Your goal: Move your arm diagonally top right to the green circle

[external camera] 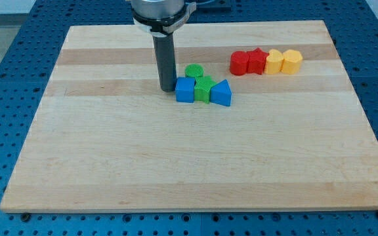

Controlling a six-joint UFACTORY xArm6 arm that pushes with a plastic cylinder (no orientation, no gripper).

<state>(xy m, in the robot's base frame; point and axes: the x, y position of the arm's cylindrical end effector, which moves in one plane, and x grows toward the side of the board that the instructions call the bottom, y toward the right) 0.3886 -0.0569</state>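
Green circle (193, 70): low round block, upper middle of the frame, just above and touching the clustered blocks below it.

Green block (204, 88) (ribbed top, shape not clear): directly below the green circle, wedged between two blue pieces.

Blue cube (185, 90): touching the green block's side toward the frame's left.

Blue triangle (221, 94): touching the green block's side toward the frame's right, pointed end upward in the frame.

My tip (166, 89): lower end of the dark upright rod, resting on the surface just beside the blue cube toward the frame's left, lower left of the green circle and near it, not touching it. No claw on this arm; rod only (nothing to spread or pinch).

Rod mount (161, 14): grey and white cylinder at top centre of the frame, partly cropped.

Red cylinder (239, 63): upper right of the frame, first in a row of four touching blocks, well apart from the green circle's cluster.

Red star (257, 61): second in the row.

Yellow block (274, 62) (shape uncertain): third in the row.

Yellow hexagon-like block (292, 61): last in the row, nearest the frame's right.

Surface (176, 164): pale wooden board with lengthwise grain bands, filling most of the frame.

Blue perforated base (5, 72): visible around the board on all edges.
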